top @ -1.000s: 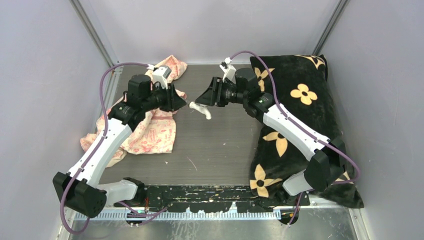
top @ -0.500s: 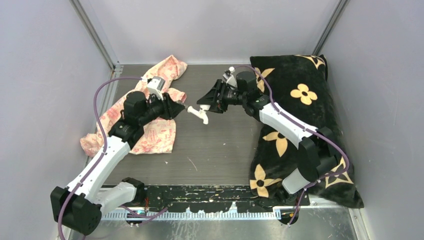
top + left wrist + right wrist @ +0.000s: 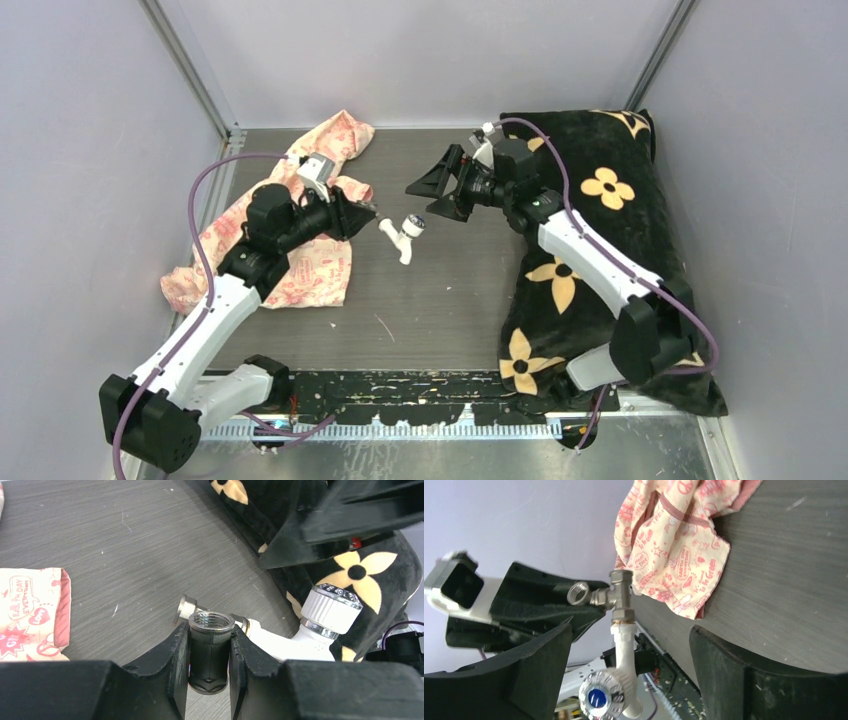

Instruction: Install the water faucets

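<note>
**White plastic tap (image 3: 403, 238) screwed to a dark grey metal fitting (image 3: 210, 652), at the centre of the top view over the grey wood-grain table (image 3: 440, 290).**
The fitting has a threaded mouth and a hexagonal foot. It is pinched between the jaws of the left gripper (image 3: 209, 631), and the tap juts out past the fingertips. The tap has a ribbed round knob (image 3: 597, 697) with a blue centre and a brass ring at the joint. The right gripper (image 3: 428, 200) has its jaws spread wide, apart from the tap, just to its upper right. The fitting's flanks are hidden by the fingers. A pink printed cloth (image 3: 300, 270) lies at left and a black flowered pillow (image 3: 590, 230) at right.
</note>
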`<move>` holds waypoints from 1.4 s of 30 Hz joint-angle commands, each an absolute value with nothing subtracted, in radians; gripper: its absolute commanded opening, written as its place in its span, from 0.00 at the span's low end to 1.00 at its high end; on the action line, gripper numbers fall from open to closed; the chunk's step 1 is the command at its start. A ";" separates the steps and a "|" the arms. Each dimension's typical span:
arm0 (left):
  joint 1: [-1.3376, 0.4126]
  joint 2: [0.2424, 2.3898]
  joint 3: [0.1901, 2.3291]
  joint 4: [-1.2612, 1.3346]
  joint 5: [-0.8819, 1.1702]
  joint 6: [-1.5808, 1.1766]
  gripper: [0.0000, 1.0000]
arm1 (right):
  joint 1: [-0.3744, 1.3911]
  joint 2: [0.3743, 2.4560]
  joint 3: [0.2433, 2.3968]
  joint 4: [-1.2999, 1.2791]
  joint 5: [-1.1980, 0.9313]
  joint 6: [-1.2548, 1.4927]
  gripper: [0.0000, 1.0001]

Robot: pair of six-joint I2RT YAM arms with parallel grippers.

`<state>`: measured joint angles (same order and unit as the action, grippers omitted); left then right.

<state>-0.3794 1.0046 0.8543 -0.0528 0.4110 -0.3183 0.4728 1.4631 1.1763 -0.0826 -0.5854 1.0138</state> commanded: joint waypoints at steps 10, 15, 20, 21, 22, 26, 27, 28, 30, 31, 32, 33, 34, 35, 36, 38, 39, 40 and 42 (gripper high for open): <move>-0.382 1.012 0.948 0.025 0.352 -0.372 0.00 | 0.579 1.279 1.196 -0.180 -0.416 0.760 0.96; -0.380 1.005 0.939 0.031 0.314 -0.386 0.00 | 0.667 1.292 1.205 -0.227 -0.320 0.730 0.96; -0.381 1.004 0.936 0.037 0.312 -0.397 0.00 | 0.682 1.327 1.178 -0.160 -0.319 0.802 0.88; -0.382 1.001 0.934 0.040 0.311 -0.398 0.00 | 0.682 1.330 1.167 -0.128 -0.317 0.823 0.84; -0.381 0.997 0.929 0.043 0.308 -0.401 0.00 | 0.683 1.337 1.158 -0.096 -0.323 0.846 0.82; -0.381 0.978 0.901 0.081 0.303 -0.420 0.00 | 0.684 1.372 1.132 0.036 -0.329 0.955 0.65; -0.381 0.973 0.893 0.093 0.299 -0.421 0.00 | 0.683 1.379 1.119 0.068 -0.331 0.984 0.58; -0.382 0.969 0.884 0.101 0.296 -0.423 0.00 | 0.684 1.386 1.111 0.089 -0.329 1.014 0.50; -0.382 0.960 0.871 0.109 0.288 -0.419 0.00 | 0.685 1.394 1.103 0.106 -0.325 1.031 0.39; -0.382 0.954 0.867 0.109 0.285 -0.419 0.00 | 0.686 1.396 1.100 0.109 -0.320 1.040 0.34; -0.382 0.950 0.861 0.114 0.285 -0.419 0.00 | 0.686 1.396 1.094 0.116 -0.314 1.050 0.28; -0.382 0.946 0.857 0.116 0.285 -0.419 0.00 | 0.685 1.394 1.088 0.122 -0.306 1.061 0.22; -0.382 0.942 0.853 0.121 0.283 -0.420 0.00 | 0.685 1.391 1.083 0.132 -0.299 1.073 0.18; -0.382 0.940 0.848 0.127 0.282 -0.420 0.00 | 0.685 1.390 1.078 0.143 -0.296 1.087 0.15; -0.382 0.932 0.842 0.136 0.282 -0.420 0.00 | 0.683 1.389 1.078 0.144 -0.291 1.101 0.12; -0.382 0.923 0.825 0.154 0.276 -0.420 0.00 | 0.682 1.389 1.082 0.143 -0.286 1.117 0.07; -0.383 0.922 0.822 0.157 0.271 -0.420 0.00 | 0.681 1.390 1.086 0.136 -0.285 1.120 0.05; -0.382 0.921 0.821 0.156 0.269 -0.418 0.00 | 0.681 1.390 1.092 0.132 -0.284 1.112 0.04; -0.382 0.923 0.824 0.152 0.274 -0.417 0.00 | 0.683 1.391 1.107 0.113 -0.279 1.071 0.01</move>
<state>-0.3775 0.9710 0.8082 -0.0059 0.2493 -0.4049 0.6907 1.3991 1.0672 0.0570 -0.3363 1.0512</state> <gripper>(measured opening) 0.293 0.501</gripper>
